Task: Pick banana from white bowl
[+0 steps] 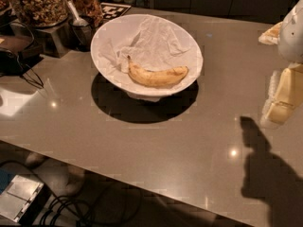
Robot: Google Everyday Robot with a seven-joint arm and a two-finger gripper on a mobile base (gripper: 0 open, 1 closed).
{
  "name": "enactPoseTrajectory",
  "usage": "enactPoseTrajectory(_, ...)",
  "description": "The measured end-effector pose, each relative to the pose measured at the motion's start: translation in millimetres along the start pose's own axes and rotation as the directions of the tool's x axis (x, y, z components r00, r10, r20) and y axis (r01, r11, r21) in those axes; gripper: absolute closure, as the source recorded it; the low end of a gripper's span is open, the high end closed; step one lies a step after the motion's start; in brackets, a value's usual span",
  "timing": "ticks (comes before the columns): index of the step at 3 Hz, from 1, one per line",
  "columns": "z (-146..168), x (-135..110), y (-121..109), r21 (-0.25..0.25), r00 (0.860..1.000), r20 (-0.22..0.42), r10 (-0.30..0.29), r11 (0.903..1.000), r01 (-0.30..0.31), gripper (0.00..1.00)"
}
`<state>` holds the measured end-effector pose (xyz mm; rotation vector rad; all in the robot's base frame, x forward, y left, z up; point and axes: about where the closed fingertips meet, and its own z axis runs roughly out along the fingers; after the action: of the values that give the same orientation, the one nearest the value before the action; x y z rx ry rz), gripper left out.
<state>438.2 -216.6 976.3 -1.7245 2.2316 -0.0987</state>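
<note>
A curved yellow banana (156,75) with brownish speckles lies in the near part of the white bowl (106,37), its dark stem pointing left and up. The bowl is wide and shallow, lined with crumpled white paper, and stands on a small foot on the grey counter. My gripper (280,100) hangs at the right edge of the view, above the counter and well to the right of the bowl, apart from the banana. It holds nothing that I can see. Its shadow falls on the counter at the lower right.
Glass jars of nuts (38,4) and a cup with a metal scoop (80,25) stand at the back left, close behind the bowl. A dark device with cables (14,60) sits at the left. The counter's front edge (118,174) runs across the bottom, with cables on the floor below.
</note>
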Motion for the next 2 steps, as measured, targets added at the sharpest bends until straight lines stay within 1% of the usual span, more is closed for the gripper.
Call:
enactPoseTrajectory(1,0.0,0.0,0.0,0.000,1.000,0.000,0.000,1.0000,0.000,0.00)
enactPoseTrajectory(2,-5.4,-15.0,0.9,-0.010,0.999,-0.047,0.017,0.9998,-0.017,0.00)
